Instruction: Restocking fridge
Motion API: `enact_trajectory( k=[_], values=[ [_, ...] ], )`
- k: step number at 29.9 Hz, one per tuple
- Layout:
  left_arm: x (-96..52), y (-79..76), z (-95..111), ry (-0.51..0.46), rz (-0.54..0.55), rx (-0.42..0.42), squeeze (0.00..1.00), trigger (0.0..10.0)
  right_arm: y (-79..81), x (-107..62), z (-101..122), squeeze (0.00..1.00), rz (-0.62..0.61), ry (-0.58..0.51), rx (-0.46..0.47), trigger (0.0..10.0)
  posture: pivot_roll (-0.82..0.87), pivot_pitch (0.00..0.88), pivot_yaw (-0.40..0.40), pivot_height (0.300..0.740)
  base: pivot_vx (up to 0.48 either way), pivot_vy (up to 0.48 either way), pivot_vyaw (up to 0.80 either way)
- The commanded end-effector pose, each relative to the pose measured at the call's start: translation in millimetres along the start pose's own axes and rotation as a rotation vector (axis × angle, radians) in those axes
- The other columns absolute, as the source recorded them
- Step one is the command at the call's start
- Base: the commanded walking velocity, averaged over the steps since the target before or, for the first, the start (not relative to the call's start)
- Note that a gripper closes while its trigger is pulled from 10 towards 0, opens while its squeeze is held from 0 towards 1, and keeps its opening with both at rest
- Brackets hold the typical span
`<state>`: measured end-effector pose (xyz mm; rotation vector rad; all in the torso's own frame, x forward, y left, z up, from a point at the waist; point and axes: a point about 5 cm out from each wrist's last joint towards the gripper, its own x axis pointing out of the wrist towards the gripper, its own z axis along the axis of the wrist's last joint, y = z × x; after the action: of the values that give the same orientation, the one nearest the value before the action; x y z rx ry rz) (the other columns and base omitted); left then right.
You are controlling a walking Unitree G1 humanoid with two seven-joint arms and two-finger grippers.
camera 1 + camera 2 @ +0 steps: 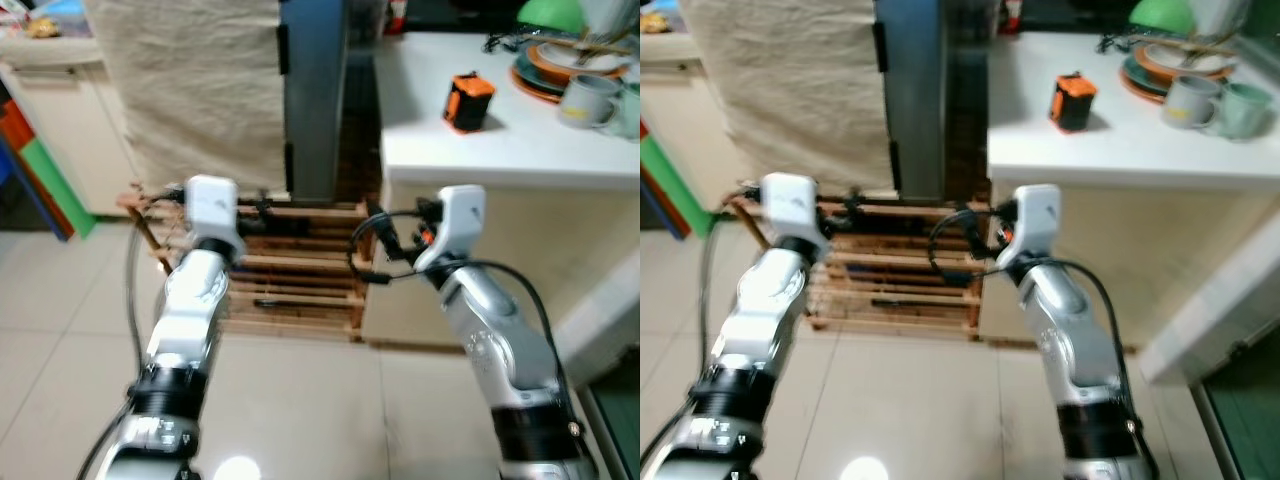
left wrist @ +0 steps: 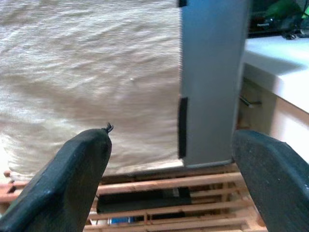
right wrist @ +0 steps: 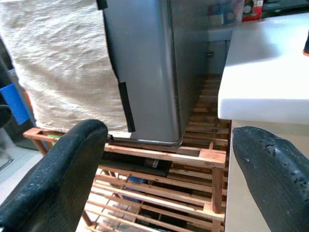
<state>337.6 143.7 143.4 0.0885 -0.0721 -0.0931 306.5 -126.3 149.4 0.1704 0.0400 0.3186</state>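
Now, with both arms raised toward the grey fridge (image 1: 312,100), I have the left gripper (image 2: 174,169) spread wide and empty, its black fingers (image 2: 77,179) framing the beige cloth (image 1: 195,90) that hangs over the fridge's left side and the dark fastening strip (image 2: 182,126) at the cloth's edge. Below it sits the wooden slatted pallet (image 1: 300,275) that carries the fridge, the left gripper hovering above its left end. The right gripper (image 3: 169,179) is likewise splayed and holding nothing, aimed at the fridge's lower right corner where it meets the pallet, just beside the white counter (image 1: 480,140). On that counter stand an orange-and-black box (image 1: 467,102) near the middle, and stacked plates (image 1: 560,65) with a grey mug (image 1: 588,100) toward the far right corner. I see no stock in either gripper, so I judge the step in hand to be closing in on the door. To do it well, I would square up to the front edge first and keep the left fingers clear of the loose cloth so it does not snag. The right arm should stay off the counter edge, and the pallet slats below could catch a low finger.
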Motion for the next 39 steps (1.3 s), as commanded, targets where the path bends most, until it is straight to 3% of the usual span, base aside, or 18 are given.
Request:
enact_trajectory(
  k=[1, 14, 18, 39],
  values=[
    [-1.0, 10.9, -3.5, 0.024, 0.029, 0.013, 0.0, 10.0, 6.4, 1.4, 0.3, 0.0, 0.018, -0.01, 0.005, 10.0, -0.15, 0.0, 0.043, 0.74, 0.394, 0.277, 0.0],
    [-2.1, 16.9, -6.9, 0.043, 0.05, 0.007, 0.0, 10.0, 5.5, 0.8, -2.0, 0.0, 0.013, -0.01, 0.004, 10.0, -0.15, 0.0, 0.04, 0.74, 0.387, 0.283, 0.0],
    [-3.4, 18.6, -7.3, 0.042, 0.048, -0.003, 0.0, 10.0, 3.6, -0.2, -5.5, 0.0, 0.006, 0.014, 0.0, 10.0, -0.14, 0.002, 0.04, 0.74, 0.0, 0.48, 0.0],
    [-3.4, 14.3, -5.9, 0.031, 0.017, -0.015, 0.0, 10.0, -0.6, -6.8, -8.1, 0.0, 0.0, 0.024, -0.02, 10.0, -0.16, 0.0, 0.039, 0.74, 0.0, 0.48, -0.7]
  ],
)
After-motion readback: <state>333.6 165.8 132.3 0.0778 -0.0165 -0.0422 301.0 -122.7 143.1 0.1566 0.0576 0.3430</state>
